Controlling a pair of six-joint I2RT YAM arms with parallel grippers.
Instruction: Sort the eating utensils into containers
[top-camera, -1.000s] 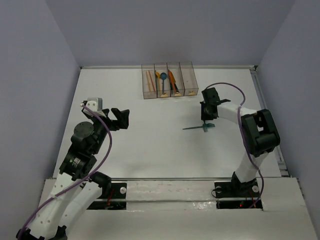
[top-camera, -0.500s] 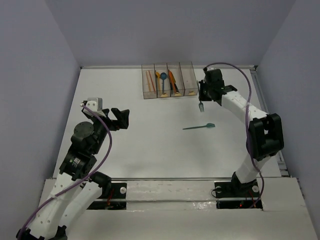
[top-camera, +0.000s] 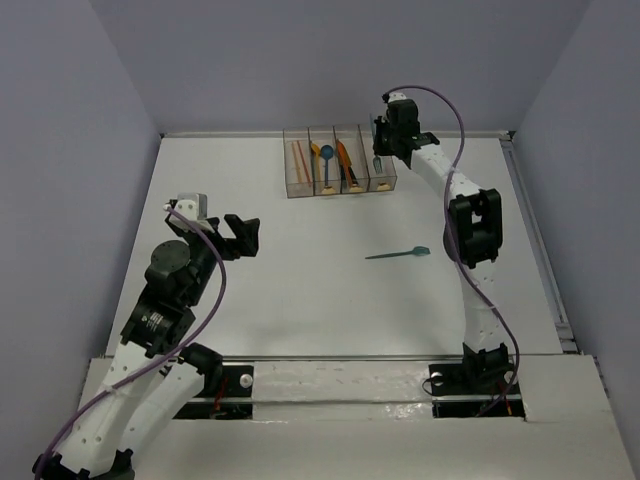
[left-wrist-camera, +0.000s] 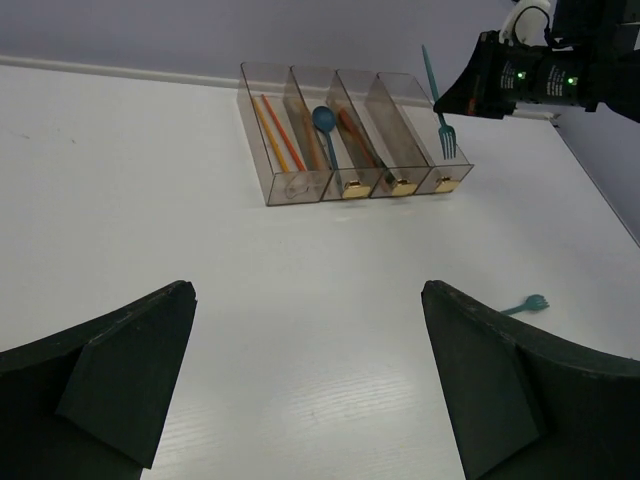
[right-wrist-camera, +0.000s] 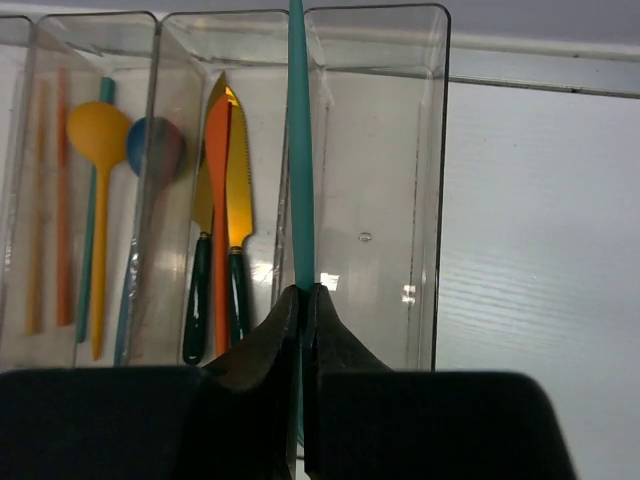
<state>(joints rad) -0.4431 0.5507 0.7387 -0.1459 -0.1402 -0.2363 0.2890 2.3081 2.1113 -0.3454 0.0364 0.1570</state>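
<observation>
The containers (top-camera: 288, 162) are four joined clear bins at the back of the table. My right gripper (top-camera: 381, 143) is shut on a teal fork (right-wrist-camera: 299, 150), which hangs tines down over the rightmost bin (right-wrist-camera: 375, 180); that bin holds nothing. The other bins hold orange chopsticks (right-wrist-camera: 50, 200), a yellow spoon (right-wrist-camera: 95, 130) and a blue spoon (right-wrist-camera: 152, 148), and orange knives (right-wrist-camera: 225, 200) with dark green handles. A second teal fork (top-camera: 398, 254) lies flat on the table. My left gripper (top-camera: 245, 237) stands open, far to the left, with nothing in it.
Grey walls close in the white table at the back and on both sides. The right arm (top-camera: 470, 220) stretches far over the table toward the back edge. The loose fork lies left of that arm.
The right gripper lifted one teal fork off the table and carried it back and left to above the rightmost bin. The other fork stayed on the table. The left arm has not moved.
</observation>
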